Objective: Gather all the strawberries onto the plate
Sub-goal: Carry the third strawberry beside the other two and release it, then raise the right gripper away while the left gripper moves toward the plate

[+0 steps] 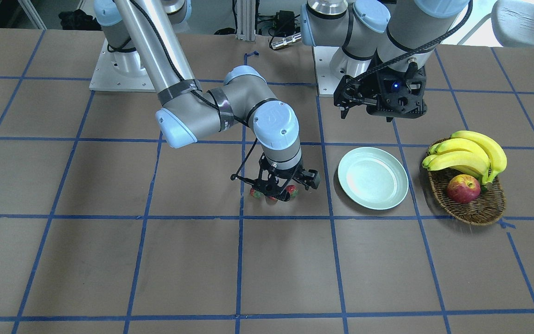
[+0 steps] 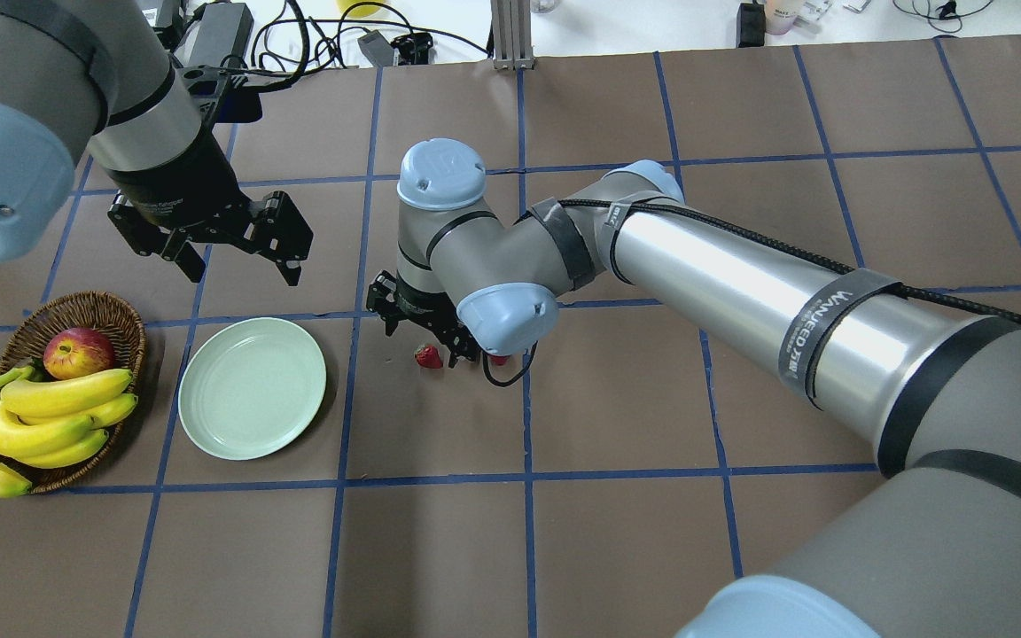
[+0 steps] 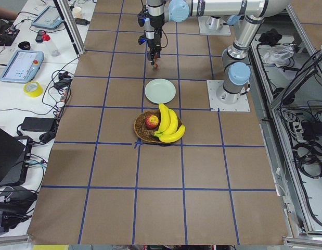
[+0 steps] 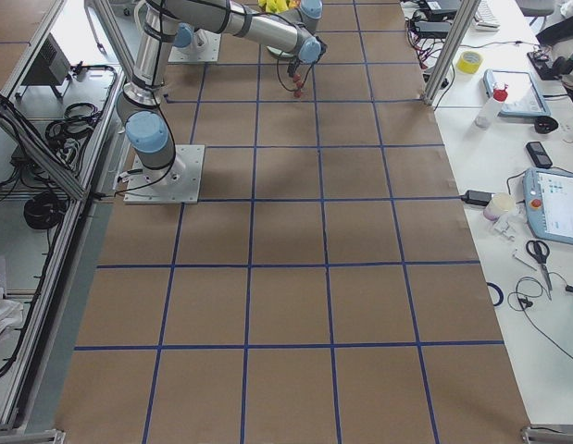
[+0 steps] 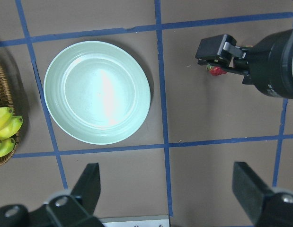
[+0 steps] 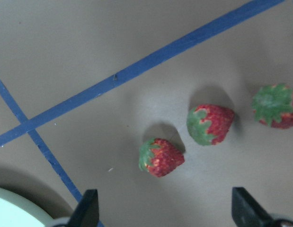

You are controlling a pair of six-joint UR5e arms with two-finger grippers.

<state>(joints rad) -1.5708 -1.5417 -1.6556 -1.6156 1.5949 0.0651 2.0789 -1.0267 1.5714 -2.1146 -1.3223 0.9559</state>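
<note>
Three small red strawberries [image 6: 158, 157] [image 6: 210, 124] [image 6: 275, 106] with green caps lie close together on the brown table. My right gripper [image 6: 167, 213] is open just above them, its fingertips either side of the nearest berry. In the front view the berries [image 1: 256, 193] [image 1: 292, 190] peek out under the right gripper [image 1: 274, 190]. The pale mint-green plate [image 1: 372, 178] is empty, one grid square from the berries. My left gripper [image 2: 236, 261] hovers open and empty above the table behind the plate [image 5: 96, 92].
A brown wicker basket [image 1: 475, 208] with bananas [image 1: 471, 155] and a red apple [image 1: 463, 189] stands just beyond the plate, away from the berries. Blue tape lines grid the table. The right arm's elbow and forearm [image 2: 741, 292] stretch across the table's middle.
</note>
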